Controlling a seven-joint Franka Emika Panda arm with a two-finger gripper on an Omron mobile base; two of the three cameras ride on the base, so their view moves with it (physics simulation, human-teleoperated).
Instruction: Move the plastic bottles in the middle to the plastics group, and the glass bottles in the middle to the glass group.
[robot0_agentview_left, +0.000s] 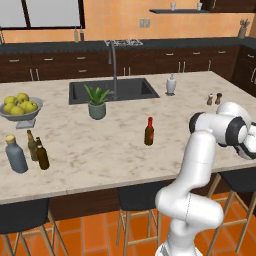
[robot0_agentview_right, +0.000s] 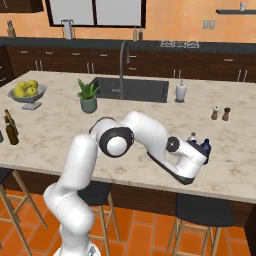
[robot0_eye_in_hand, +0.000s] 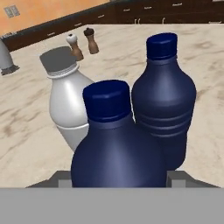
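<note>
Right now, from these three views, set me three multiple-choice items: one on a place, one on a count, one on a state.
1. Where does the red-capped brown bottle stand?
A. in the sink
B. beside the fruit bowl
C. alone in the middle of the counter

2. How many bottles stand together in the hand view?
A. two
B. three
C. four

3. How is the navy-blue bottle nearest the hand camera?
A. upright, cap on
B. lying on its side
C. upright, cap off

Answers:
1 C: in the left base view it stands by itself on bare marble.
2 B: the navy-blue bottle, a taller dark blue bottle and a white bottle are grouped closely.
3 A: its blue cap sits on top and its body stands straight.
</note>
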